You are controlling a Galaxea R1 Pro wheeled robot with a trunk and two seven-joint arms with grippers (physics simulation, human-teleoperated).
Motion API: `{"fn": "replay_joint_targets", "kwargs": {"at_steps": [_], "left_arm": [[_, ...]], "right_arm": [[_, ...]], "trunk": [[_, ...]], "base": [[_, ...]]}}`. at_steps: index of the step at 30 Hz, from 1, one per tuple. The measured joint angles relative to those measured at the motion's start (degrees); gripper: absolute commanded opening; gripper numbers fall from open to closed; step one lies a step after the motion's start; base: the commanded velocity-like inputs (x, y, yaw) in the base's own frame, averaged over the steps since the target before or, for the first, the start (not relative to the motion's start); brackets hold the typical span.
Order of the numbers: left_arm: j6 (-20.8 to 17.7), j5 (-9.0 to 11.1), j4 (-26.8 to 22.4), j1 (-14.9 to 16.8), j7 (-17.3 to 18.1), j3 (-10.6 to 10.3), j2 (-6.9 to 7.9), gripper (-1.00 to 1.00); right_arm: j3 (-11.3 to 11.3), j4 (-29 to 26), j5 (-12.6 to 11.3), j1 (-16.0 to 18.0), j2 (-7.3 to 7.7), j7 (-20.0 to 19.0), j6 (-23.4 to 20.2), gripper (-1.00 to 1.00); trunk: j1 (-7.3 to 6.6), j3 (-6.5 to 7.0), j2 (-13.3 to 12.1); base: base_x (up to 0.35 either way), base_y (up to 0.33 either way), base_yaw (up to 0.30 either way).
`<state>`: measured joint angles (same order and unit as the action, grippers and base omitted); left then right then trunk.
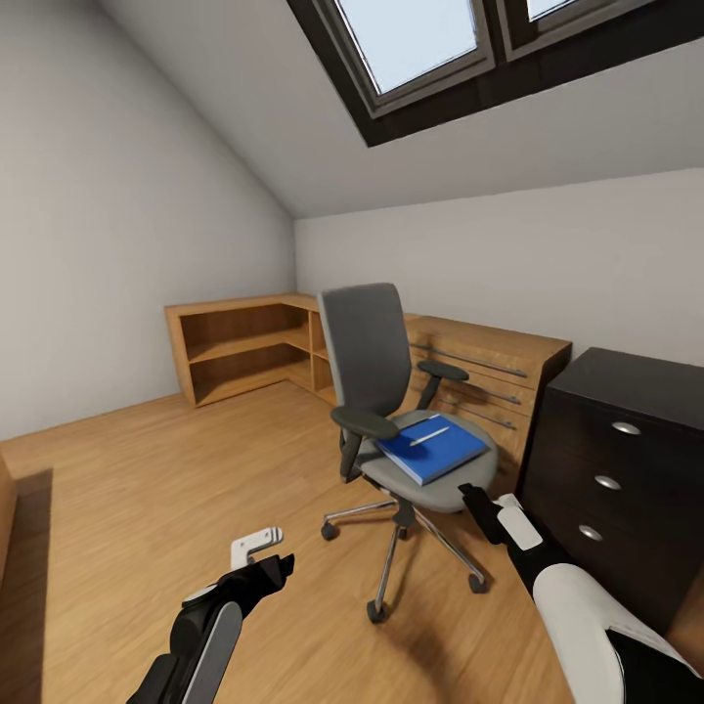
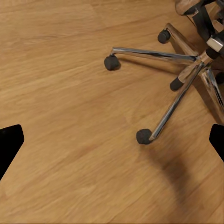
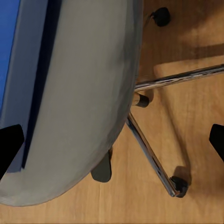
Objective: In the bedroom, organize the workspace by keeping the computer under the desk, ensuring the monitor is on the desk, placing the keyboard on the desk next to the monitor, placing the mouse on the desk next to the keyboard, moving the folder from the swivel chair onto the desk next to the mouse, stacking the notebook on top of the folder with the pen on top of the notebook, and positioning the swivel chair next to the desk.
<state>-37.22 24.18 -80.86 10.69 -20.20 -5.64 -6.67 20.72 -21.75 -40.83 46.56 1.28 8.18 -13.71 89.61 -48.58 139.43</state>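
In the attic bedroom: the robot is facing the swivel chair [image 1: 391, 411], which is standing on the wood floor [image 1: 147, 489] between a low wooden shelf unit [image 1: 244, 342] and a black drawer cabinet [image 1: 616, 460].
Folder: the blue folder [image 1: 432, 448] is lying flat on the chair's grey seat, reaching toward the seat's front edge; in the right wrist view its blue side [image 3: 18, 70] is showing along the seat's edge.
Pen: a thin pale stick that is probably the pen [image 1: 428, 436] is resting across the middle of the folder's cover.
Right gripper: the right gripper [image 1: 499, 513] is hovering just beside the seat's front edge, near the folder's closest corner, with its fingers spread apart and holding nothing.
Left gripper: the left gripper [image 1: 262, 552] is hanging low over bare floor, apart from the chair's chrome base [image 2: 182, 79], fingers parted and empty.
Handling: the folder is looking light, stiff and flat, with a smooth cover that may be slippery; it is likely best pinched at the corner or edge closest to the seat's front edge.
Risk: the loose pen is likely to roll off if the folder is tilted, and the chair may roll on its casters if pushed.
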Motion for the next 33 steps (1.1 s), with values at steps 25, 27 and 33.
{"fn": "replay_joint_targets", "kwargs": {"at_steps": [25,27,33], "left_arm": [[-0.09,0.0,-0.02,0.0,0.09,-0.21,-0.1,1.0],[-0.09,0.0,-0.02,0.0,0.09,-0.21,-0.1,1.0],[-0.09,0.0,-0.02,0.0,0.09,-0.22,-0.1,1.0]], "right_arm": [[0.17,0.09,0.02,0.0,1.01,0.28,0.0,1.0],[0.17,0.09,0.03,0.0,1.01,0.28,0.0,1.0],[0.17,0.1,0.05,0.0,1.4,0.37,-0.06,1.0]], "trunk": [[0.0,0.0,0.0],[0.0,0.0,0.0],[0.0,0.0,0.0]], "base": [[0.088,-0.009,0.0],[0.0,0.0,0.0],[0.0,0.0,0.0]]}}
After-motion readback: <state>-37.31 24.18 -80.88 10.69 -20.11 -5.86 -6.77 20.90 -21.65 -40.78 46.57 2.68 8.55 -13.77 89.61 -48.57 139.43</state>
